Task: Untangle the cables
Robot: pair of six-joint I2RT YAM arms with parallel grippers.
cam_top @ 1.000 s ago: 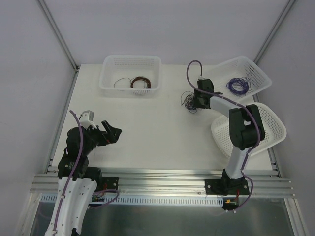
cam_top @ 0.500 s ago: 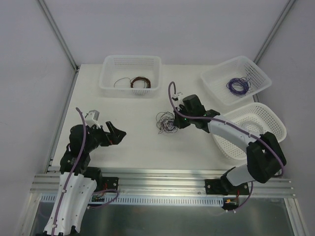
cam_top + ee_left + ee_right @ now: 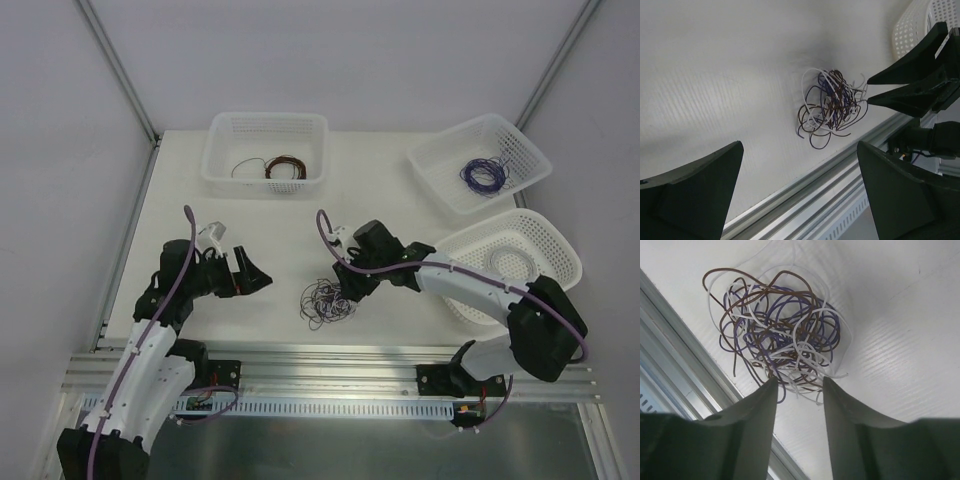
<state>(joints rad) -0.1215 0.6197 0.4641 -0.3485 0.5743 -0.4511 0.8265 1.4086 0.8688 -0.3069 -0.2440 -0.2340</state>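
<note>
Cables (image 3: 327,302), a loose clump of hair-thin flexible wires in dark brown, purple and white, lie on the white table (image 3: 300,225) in the lower centre of the overhead view. The clump rests flat, near the ribbed aluminium rail (image 3: 330,362) that runs along the bottom of the table. In the right wrist view the cables (image 3: 777,337) fill the upper left of the frame, with loops crossing one another in no order.

The right gripper (image 3: 347,293) sits at the right edge of the clump, pointing toward the lower left of the overhead view. In the right wrist view the right gripper (image 3: 800,385) has its jaws parted by a narrow gap, with bare table visible between them. A few wire ends reach the tips, but nothing is clamped. The left wrist view confirms this: the right gripper (image 3: 871,91) shows two separated dark fingers (image 3: 905,57), their tips at the edge of the cables (image 3: 830,107).

The left gripper (image 3: 258,278) is to the left of the clump, apart from it and aimed toward it. Its jaws are spread wide and hold nothing, as seen for the left gripper (image 3: 799,147) in its own wrist view.

Further back, at the right of the overhead view, a white perforated plastic basket (image 3: 565,245) is partly crossed by the right arm. At the upper right, a second white basket (image 3: 525,140) holds a purple wire coil (image 3: 483,175). At the upper left, a third white basket (image 3: 262,187) holds a red-brown wire coil (image 3: 287,167) and a dark wire loop (image 3: 245,167).
</note>
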